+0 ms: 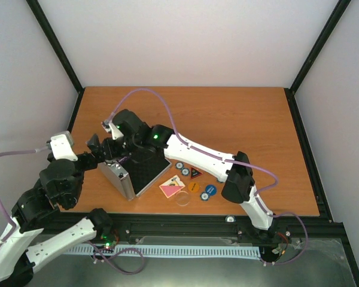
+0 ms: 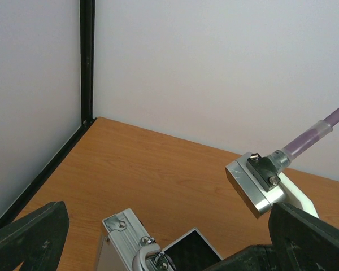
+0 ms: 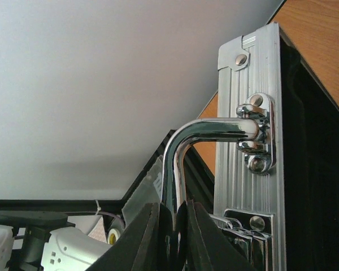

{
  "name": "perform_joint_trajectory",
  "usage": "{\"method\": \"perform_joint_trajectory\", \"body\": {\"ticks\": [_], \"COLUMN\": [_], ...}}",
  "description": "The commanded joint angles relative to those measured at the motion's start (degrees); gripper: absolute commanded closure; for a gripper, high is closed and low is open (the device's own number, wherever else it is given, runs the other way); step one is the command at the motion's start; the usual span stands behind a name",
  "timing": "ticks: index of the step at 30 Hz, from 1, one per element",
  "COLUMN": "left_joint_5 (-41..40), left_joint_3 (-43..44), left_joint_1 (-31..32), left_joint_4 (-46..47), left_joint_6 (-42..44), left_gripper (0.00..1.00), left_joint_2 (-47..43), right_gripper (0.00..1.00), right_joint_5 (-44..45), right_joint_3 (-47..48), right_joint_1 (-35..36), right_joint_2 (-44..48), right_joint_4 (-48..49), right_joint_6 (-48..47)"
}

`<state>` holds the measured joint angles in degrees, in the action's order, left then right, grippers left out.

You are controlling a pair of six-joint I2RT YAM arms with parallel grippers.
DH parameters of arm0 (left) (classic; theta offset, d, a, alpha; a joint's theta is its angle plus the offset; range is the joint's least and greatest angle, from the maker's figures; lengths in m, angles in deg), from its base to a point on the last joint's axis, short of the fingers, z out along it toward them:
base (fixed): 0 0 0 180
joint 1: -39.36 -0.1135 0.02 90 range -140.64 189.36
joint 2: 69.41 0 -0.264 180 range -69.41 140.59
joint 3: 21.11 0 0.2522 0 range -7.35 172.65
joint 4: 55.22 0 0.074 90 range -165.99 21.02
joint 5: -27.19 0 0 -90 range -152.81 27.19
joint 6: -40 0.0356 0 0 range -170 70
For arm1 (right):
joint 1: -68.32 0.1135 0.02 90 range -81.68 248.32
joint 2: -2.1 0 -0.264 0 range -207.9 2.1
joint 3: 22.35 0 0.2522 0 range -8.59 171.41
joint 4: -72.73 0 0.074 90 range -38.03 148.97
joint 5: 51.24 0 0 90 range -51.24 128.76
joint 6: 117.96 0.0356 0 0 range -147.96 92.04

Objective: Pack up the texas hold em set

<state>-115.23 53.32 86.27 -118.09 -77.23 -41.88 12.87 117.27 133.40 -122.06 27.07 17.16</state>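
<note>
The worktop point(image 1: 239, 119) is carrying the silver case point(image 1: 145, 169) at its left-middle, open with the black foam showing. The right arm's fingers point(image 3: 144, 240) are pinching its chrome handle point(image 3: 183, 144), all but closed. The left arm's fingers point(image 2: 28, 231) are gaping wide and gripping nothing, just beside that handle side. The pink card deck point(image 1: 172, 188), discs point(image 1: 193, 186) and chips point(image 1: 180, 167) are lying right of the case, so it is standing between them and the free fingers. No writing is showing legibly.

Table point(image 1: 245, 119): silver case point(image 1: 121, 178), chips point(image 1: 179, 165), triangle point(image 1: 195, 174), pink deck point(image 1: 171, 188), orange disc point(image 1: 193, 186), blue disc point(image 1: 209, 191)

Silver ribbed case point(image 1: 121, 177), black foam lining point(image 1: 146, 167), pink card deck point(image 1: 172, 188), orange disc point(image 1: 193, 186), blue disc point(image 1: 209, 191), seemingly red-black triangle point(image 1: 195, 174)
</note>
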Motion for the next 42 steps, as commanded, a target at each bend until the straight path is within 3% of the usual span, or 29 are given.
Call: {"method": "perform_joint_trajectory", "body": {"ticks": [1,13,20,26,32,42], "left_joint_5": [-1.3,-1.5,-1.5,-1.5,-1.4,-1.7], "left_joint_3": [-0.7,-1.4,-1.6,-1.4,-1.5,-1.5], "left_joint_1": [-0.2,-0.2,-0.2,-0.2,-0.2,-0.2], "left_joint_4": [0.7,1.0,0.3,0.2,-0.1,-0.6], "left_joint_6": [0.9,1.4,0.7,0.7,0.6,0.8], "left_gripper": [0.00,0.00,0.00,0.00,0.00,0.00], "left_joint_2": [-1.5,-1.6,-1.9,-1.8,-2.1,-2.9], "right_gripper": [0.86,0.85,0.68,0.66,0.55,0.54], "right_joint_5": [0.5,1.8,1.3,1.2,3.4,6.4], "right_joint_3": [1.3,1.0,1.0,0.9,1.1,1.4], "right_joint_1": [2.2,3.3,3.4,3.4,3.3,3.3], "right_joint_2": [-0.8,0.5,0.6,0.6,1.0,1.2], "right_joint_4": [-1.2,-2.4,-2.1,-2.3,-3.1,-4.4], "right_joint_6": [-1.4,-2.1,-2.3,-2.4,-3.3,-4.2]}}
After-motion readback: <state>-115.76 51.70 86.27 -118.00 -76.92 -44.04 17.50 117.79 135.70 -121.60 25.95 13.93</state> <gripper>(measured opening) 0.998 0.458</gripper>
